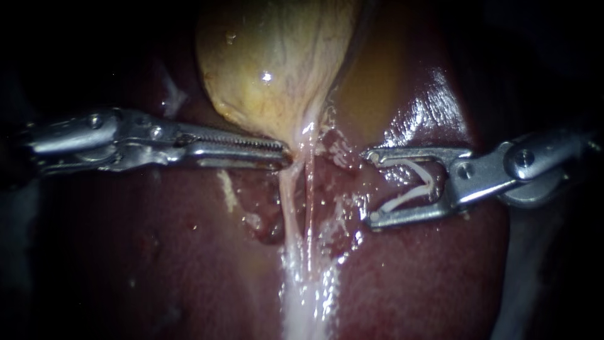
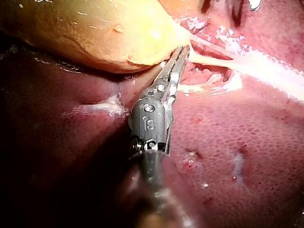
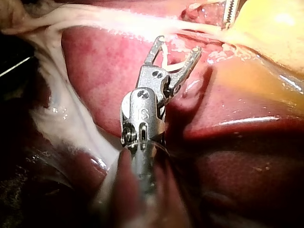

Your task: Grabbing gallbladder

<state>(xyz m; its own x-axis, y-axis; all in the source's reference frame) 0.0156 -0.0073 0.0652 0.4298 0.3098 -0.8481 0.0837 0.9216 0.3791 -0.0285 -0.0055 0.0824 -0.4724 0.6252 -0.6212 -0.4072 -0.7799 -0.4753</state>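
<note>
The yellow gallbladder (image 1: 270, 56) (image 2: 95, 33) (image 3: 270, 28) hangs over the dark red liver (image 1: 189, 252) and narrows to a pale neck. My left instrument (image 1: 286, 151) (image 2: 183, 50) lies level, with its toothed jaws a thin gap apart. Their tips rest against the underside of the gallbladder's neck, and no tissue shows between them. My right instrument (image 1: 370, 186) (image 3: 178, 45) stands to the right of the neck, clear of it. Its jaws are spread wide around a white V-shaped clip (image 1: 409, 182) (image 3: 166, 59) that touches both.
A pale whitish strand (image 1: 296, 208) (image 2: 266, 61) runs down from the neck across the liver, beside a thin reddish tube (image 1: 309, 201). Raw, wet tissue (image 1: 333, 151) lies between the two instruments. The left instrument's jaws (image 3: 231, 12) show ahead of the right one in the right wrist view.
</note>
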